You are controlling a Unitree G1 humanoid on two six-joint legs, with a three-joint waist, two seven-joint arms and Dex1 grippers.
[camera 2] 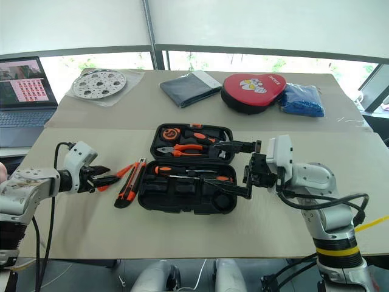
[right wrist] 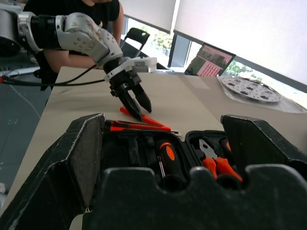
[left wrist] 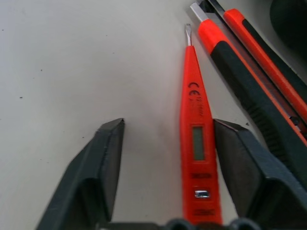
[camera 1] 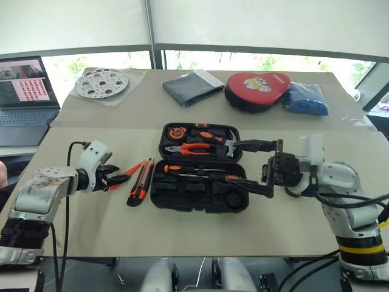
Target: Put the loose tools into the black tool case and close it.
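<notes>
Left eye view: black case (camera 1: 200, 167) lying open near the middle of the table (camera 1: 182, 234), lid toward the far edge. In the lid, orange pliers (camera 1: 193, 148) and a tape measure (camera 1: 175, 132). In the near half, two screwdrivers (camera 1: 197, 171) in their slots. Just left of the case, a black-and-orange knife (camera 1: 140, 181) flat on the table, and left of that a slim orange tool (camera 1: 130, 170). Left gripper (camera 1: 115, 179) low over the table, tips at the near end of the slim tool. Right gripper (camera 1: 262, 168) up at the case's right side, black fingers spread wide, one over the lid, one over the near half, nothing between them. Along the far edge: a round metal plate (camera 1: 101, 83), a grey pouch (camera 1: 193, 87), a red pad (camera 1: 257, 90), a blue cloth (camera 1: 307, 99). A laptop (camera 1: 24, 97) past the left edge.

Right eye view: same scene. Left fingers partly spread around the slim tool's end.

Left wrist view: slim tool (left wrist: 196, 143) flat on the table between the two black fingers (left wrist: 100, 177), right beside one finger, a wide gap to the other. Not pinched. Knife (left wrist: 254, 91) just beside it.

Right wrist view: two wide-apart fingers (right wrist: 76, 163) framing the open case. Screwdriver handle (right wrist: 168, 155) and pliers (right wrist: 213, 163) inside. Beyond, left gripper (right wrist: 135, 103) tipped down onto the table at the slim tool. A person in a black top (right wrist: 72, 7) behind.
</notes>
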